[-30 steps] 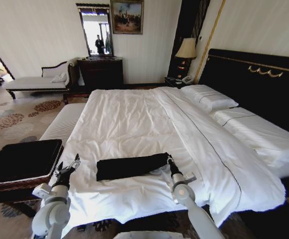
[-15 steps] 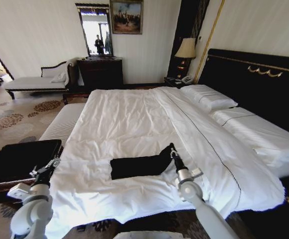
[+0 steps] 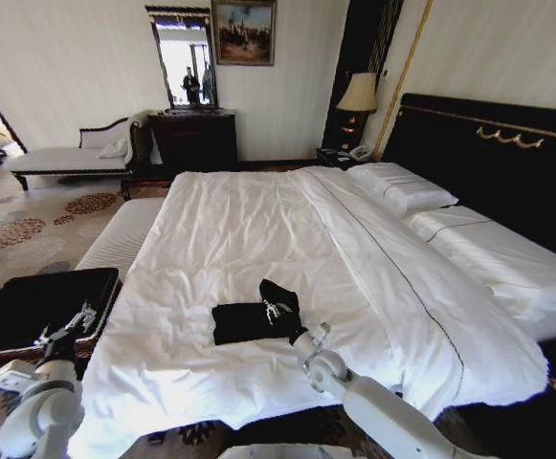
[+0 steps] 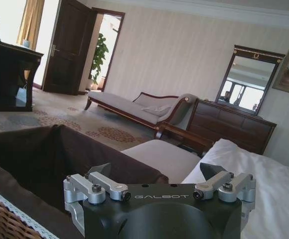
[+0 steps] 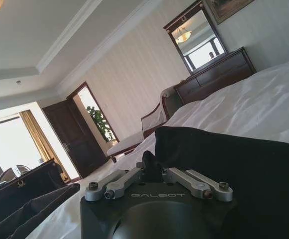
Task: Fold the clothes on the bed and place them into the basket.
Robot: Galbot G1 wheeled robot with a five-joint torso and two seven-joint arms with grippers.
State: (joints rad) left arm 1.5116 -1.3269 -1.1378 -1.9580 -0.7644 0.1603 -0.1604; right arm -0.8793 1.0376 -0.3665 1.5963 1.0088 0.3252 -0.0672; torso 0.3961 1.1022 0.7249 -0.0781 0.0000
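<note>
Black T-shirt [image 3: 255, 316] lies folded on the white bed [image 3: 258, 239], near its foot edge. Right gripper [image 3: 282, 308] is at the shirt's right end, fingers pinched together on a raised fold of the cloth. Left gripper [image 3: 70, 325] hangs off the bed's left side over the basket [image 3: 29, 308], fingers spread wide, holding nothing

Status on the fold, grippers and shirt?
Right gripper shut on T-shirt, folding it across the bed. Left gripper open by the basket. Nothing in the way.
</note>
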